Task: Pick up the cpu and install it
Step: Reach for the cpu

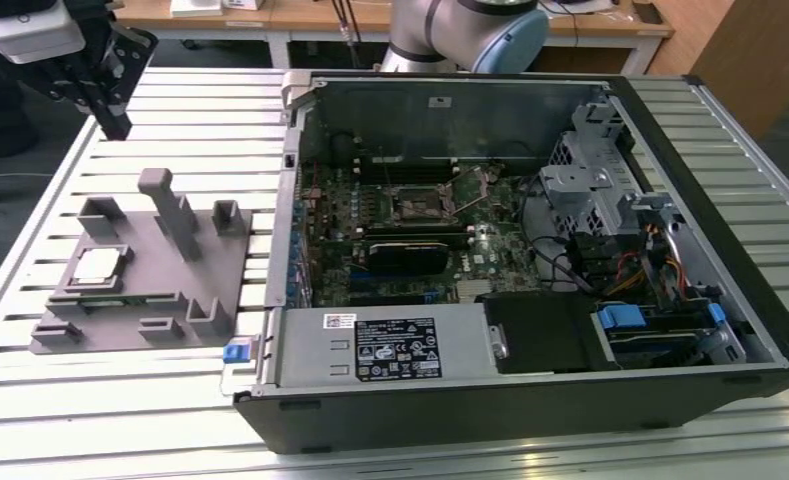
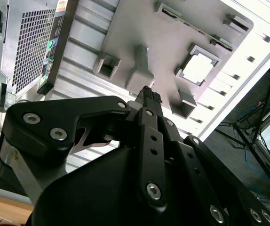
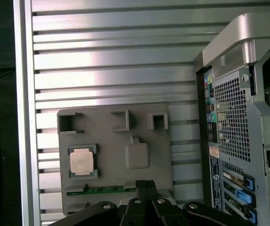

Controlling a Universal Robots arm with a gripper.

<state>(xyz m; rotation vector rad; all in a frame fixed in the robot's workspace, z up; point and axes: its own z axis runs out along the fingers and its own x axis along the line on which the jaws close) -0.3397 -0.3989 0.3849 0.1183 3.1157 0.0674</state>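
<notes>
I've got a slatted metal table [image 1: 101,440] here, grey fixture [image 1: 147,280] sitting on it just beside the open PC case [image 1: 528,400].

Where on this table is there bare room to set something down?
In the exterior view, bare slats of the table lie beyond the fixture, below the shut gripper, and along the near edge in front of the fixture and the computer case. Crowded: the fixture, with the cpu in its pocket, and the case's inside.

A grey fixture [image 1: 154,278] sits beside the computer case [image 1: 528,408] (side open).
</notes>
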